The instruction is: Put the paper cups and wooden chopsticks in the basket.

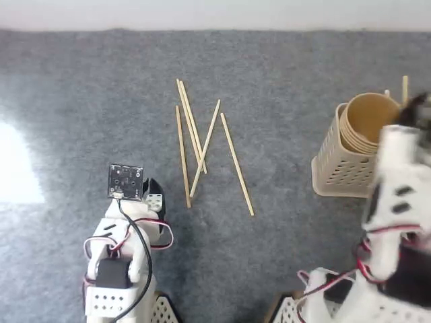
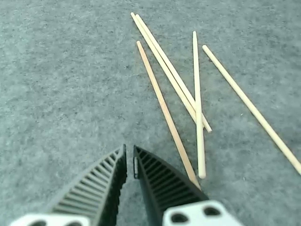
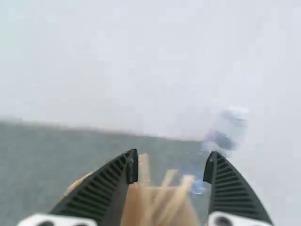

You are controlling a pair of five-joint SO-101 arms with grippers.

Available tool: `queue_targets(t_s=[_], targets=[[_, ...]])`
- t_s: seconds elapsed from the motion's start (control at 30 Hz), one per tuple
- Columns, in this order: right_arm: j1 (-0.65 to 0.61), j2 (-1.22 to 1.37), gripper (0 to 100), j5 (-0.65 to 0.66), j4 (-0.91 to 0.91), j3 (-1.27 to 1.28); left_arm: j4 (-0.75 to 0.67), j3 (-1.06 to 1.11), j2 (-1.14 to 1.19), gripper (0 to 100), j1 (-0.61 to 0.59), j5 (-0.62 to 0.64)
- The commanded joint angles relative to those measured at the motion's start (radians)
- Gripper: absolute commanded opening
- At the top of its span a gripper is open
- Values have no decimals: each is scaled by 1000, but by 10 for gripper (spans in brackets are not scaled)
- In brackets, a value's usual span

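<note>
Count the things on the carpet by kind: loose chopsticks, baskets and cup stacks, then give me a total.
Loose wooden chopsticks: 5
Basket: 1
Stack of paper cups, standing in the basket: 1 (the nested cups are too tight to count singly)
Total: 7

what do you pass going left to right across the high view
left gripper → chopsticks lying loose on the carpet → basket with stacked paper cups in it
</note>
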Motion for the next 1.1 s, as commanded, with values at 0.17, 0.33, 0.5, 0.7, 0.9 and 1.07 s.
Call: queue_targets(t_s=[0.17, 0.33, 0.5, 0.7, 0.9, 1.07], targets=[[-234, 131, 192, 83, 231, -40, 3, -5, -6, 22, 3, -12], [-229, 217, 89, 83, 282, -40, 28, -5, -8, 22, 3, -12], [-211, 265, 117, 81, 288, -37, 29, -5, -8, 22, 3, -12], [-209, 323, 117, 9, 331, -34, 29, -5, -8, 22, 3, -12], [-209, 354, 117, -63, 397, -40, 29, -5, -8, 22, 3, -12], [-142, 361, 117, -60, 371, -41, 29, -5, -8, 22, 3, -12]])
